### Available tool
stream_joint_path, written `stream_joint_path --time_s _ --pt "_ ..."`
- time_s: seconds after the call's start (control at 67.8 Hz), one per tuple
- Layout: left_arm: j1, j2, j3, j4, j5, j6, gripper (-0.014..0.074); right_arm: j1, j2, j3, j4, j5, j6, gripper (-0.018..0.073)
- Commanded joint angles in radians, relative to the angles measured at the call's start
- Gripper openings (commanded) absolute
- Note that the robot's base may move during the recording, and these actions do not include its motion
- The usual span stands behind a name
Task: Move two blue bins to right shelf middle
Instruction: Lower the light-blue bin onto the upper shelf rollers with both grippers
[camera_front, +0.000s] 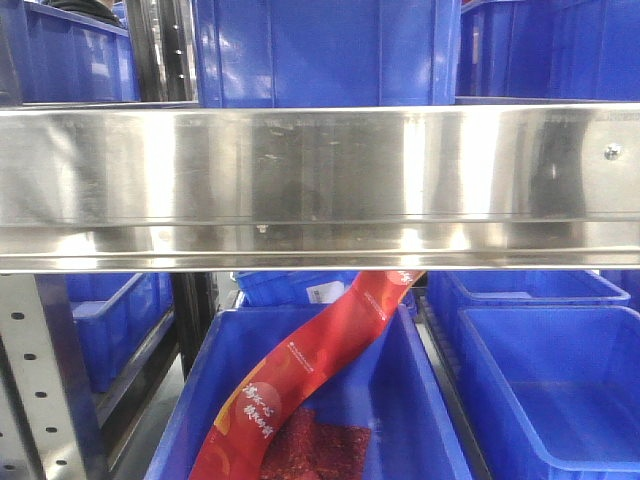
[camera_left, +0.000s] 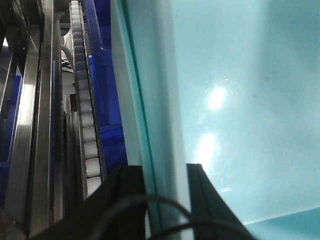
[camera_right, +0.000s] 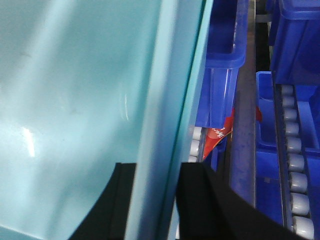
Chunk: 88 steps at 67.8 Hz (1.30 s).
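Pale icy-blue plastic fills both of my wrist views: it is the wall and thick rim of a light bin (camera_left: 240, 100), seen so close that its full shape is cut off on every side. I cannot tell whether I am looking at one bin or two stacked together. My left pincer (camera_left: 165, 175) straddles the rim, one dark finger (camera_left: 125, 195) outside and the other inside the wall, closed onto it. My right pincer (camera_right: 152, 172) grips the opposite rim (camera_right: 165, 125) the same way, a black finger on each side of the edge. In the front view the bin and both pincers are out of sight.

That front view is mostly taken up by a broad brushed-steel rail (camera_front: 320, 185), shiny and smeared with reflections. A dark blue crate (camera_front: 325, 50) stands above the rail. Below it sits another dark blue crate (camera_front: 420, 420) holding a long red packet (camera_front: 320, 365) with small print I cannot read. A grey perforated upright (camera_front: 40, 380) stands at the lower left. Beside the bin, my left wrist view shows a roller track (camera_left: 85, 115) and my right one shows more rollers (camera_right: 295, 165) between dark blue crates.
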Motion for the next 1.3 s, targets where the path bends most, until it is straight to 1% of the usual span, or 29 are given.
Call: stream_joint_path --time_s 0.0,0.502,0.635,0.708,0.782,0.827,0.915,1.048,1.151,1.284 --pt "-0.001 -0.024 -0.018 -0.036 -0.079 0.014 -0.0111 -0.006 -0.016 -0.018 -0.002 -0.077 -0.011 -0.0153" --pt "-0.001 -0.024 -0.018 -0.036 -0.079 0.014 -0.0111 -0.006 -0.016 -0.018 -0.002 -0.079 -0.011 -0.0153" --pt "-0.001 -0.024 -0.018 -0.039 -0.106 0.014 -0.0111 -0.006 -0.016 -0.018 0.012 -0.081 -0.011 -0.0153" --pt "-0.001 -0.024 -0.018 -0.039 -0.076 0.014 -0.0111 -0.006 -0.016 -0.018 0.016 -0.035 -0.011 -0.0153" --pt "-0.001 -0.024 -0.018 -0.039 -0.005 0.014 -0.0111 -0.006 -0.012 -0.016 0.016 0.046 -0.011 -0.0153" --pt "-0.001 -0.024 -0.015 -0.039 0.058 0.016 -0.0111 -0.006 -0.01 -0.014 0.016 0.08 -0.011 -0.0153" --pt "-0.001 -0.024 0.021 -0.036 0.119 0.016 -0.0111 -0.006 -0.005 0.01 0.016 0.122 -0.011 -0.0153" --pt "-0.001 -0.024 0.113 -0.034 0.129 0.016 -0.0111 -0.006 -0.005 0.084 0.016 0.111 -0.011 -0.0153" --pt "-0.001 -0.024 0.19 -0.013 0.082 0.016 -0.0111 -0.006 -0.005 0.156 0.016 0.076 -0.011 -0.0153" --pt "-0.001 -0.024 0.252 -0.013 0.031 0.016 -0.0111 -0.006 -0.005 0.256 0.016 0.019 -0.011 -0.0153"
